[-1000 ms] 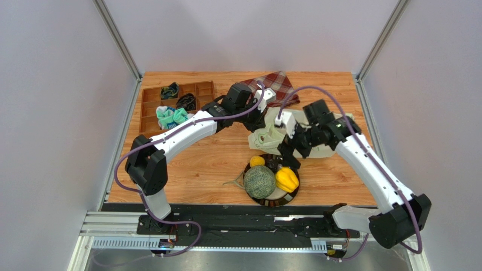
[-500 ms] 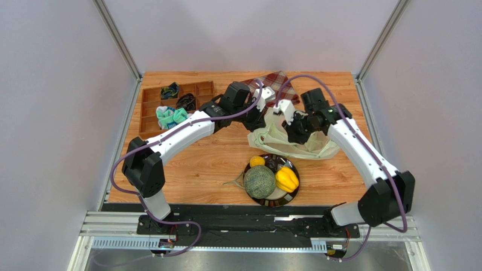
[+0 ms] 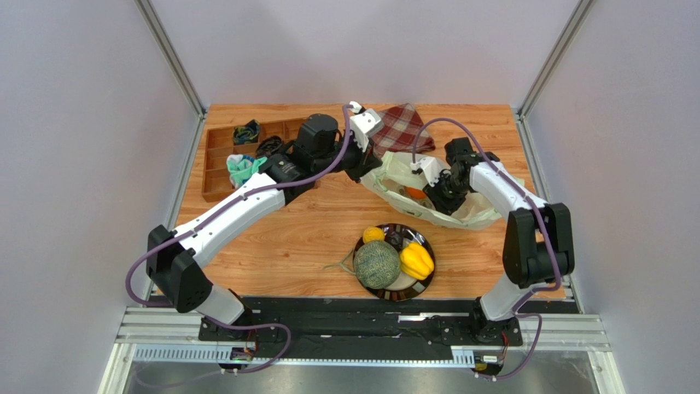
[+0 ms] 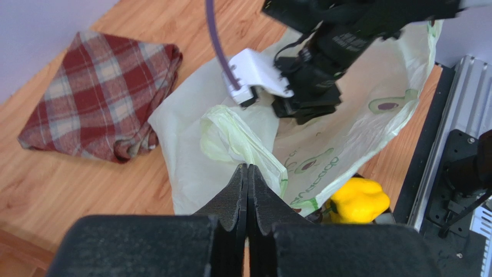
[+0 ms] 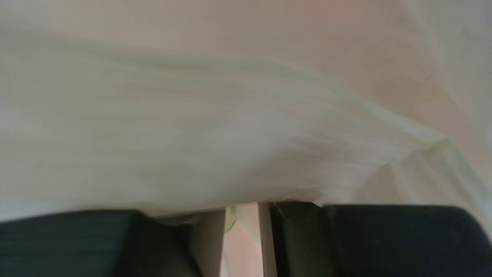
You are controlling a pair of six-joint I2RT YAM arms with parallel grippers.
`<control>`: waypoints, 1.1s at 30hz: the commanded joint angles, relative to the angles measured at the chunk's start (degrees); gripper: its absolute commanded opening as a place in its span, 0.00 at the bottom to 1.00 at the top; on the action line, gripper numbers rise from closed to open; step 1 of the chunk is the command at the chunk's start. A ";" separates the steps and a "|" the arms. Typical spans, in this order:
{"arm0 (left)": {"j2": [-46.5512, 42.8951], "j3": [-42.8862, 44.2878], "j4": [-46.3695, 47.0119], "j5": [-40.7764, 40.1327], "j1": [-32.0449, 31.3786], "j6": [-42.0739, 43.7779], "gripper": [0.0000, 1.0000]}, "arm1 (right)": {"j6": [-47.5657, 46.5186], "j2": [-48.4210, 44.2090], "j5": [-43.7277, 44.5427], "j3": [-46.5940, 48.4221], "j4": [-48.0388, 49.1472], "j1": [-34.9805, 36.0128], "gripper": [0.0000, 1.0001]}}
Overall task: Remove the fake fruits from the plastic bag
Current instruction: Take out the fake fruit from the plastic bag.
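The plastic bag [image 3: 460, 215] lies at the back right, pale with green print [image 4: 346, 127]. My left gripper [image 3: 369, 162] is shut on a bunched fold at the bag's rim [image 4: 248, 167], holding the mouth up. My right gripper [image 3: 434, 195] reaches inside the bag; in the right wrist view the film [image 5: 231, 115] fills the frame and the jaws [image 5: 242, 236] stand slightly apart with nothing seen between them. An orange piece [image 3: 415, 194] shows in the mouth. On the plate [image 3: 423, 286] rest the netted melon [image 3: 377, 264], yellow pepper [image 3: 416, 261] and small yellow citrus [image 3: 374, 235].
A red plaid cloth [image 3: 402, 127] lies folded behind the bag. A wooden compartment tray [image 3: 215, 156] with socks stands at the back left, under my left arm. The plate sits near the table's front edge.
My right gripper moved from above the plate back into the bag's mouth. My left gripper pulled the bag's rim up, opening the mouth wider.
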 commanded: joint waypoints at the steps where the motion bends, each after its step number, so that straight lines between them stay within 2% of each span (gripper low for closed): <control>1: -2.69 -1.18 3.81 3.01 -1.02 3.56 0.00 | 10.55 3.80 4.40 5.50 12.75 -0.94 0.40; 3: -3.13 -2.76 3.72 3.18 -1.90 5.93 0.00 | 14.87 4.77 4.66 6.74 15.30 -1.47 0.51; 4: -3.22 -3.29 3.72 3.27 -2.17 6.46 0.00 | 15.49 5.21 4.58 7.53 15.92 -1.65 0.61; 7: -3.22 -4.87 3.89 3.71 -3.05 8.04 0.00 | 16.11 7.13 4.13 8.50 16.46 -1.56 0.71; 12: -1.82 -4.97 4.07 4.33 -3.58 9.28 0.00 | 17.06 12.58 4.65 12.01 16.54 -1.56 0.82; 20: -0.67 -4.35 1.96 5.12 -4.28 9.37 0.00 | 18.92 24.01 9.14 21.68 18.30 -1.56 0.84; 24: -1.11 -4.44 0.90 4.86 -4.54 10.07 0.00 | 17.34 24.03 3.62 25.29 12.70 -1.65 0.80; 29: -1.64 -6.55 2.31 2.40 -4.72 10.94 0.00 | 16.20 17.70 -9.90 16.52 9.43 -1.12 0.71; 33: -2.87 -8.30 2.05 -0.41 -4.81 11.56 0.00 | 15.40 11.99 -13.88 8.87 8.89 -0.42 0.69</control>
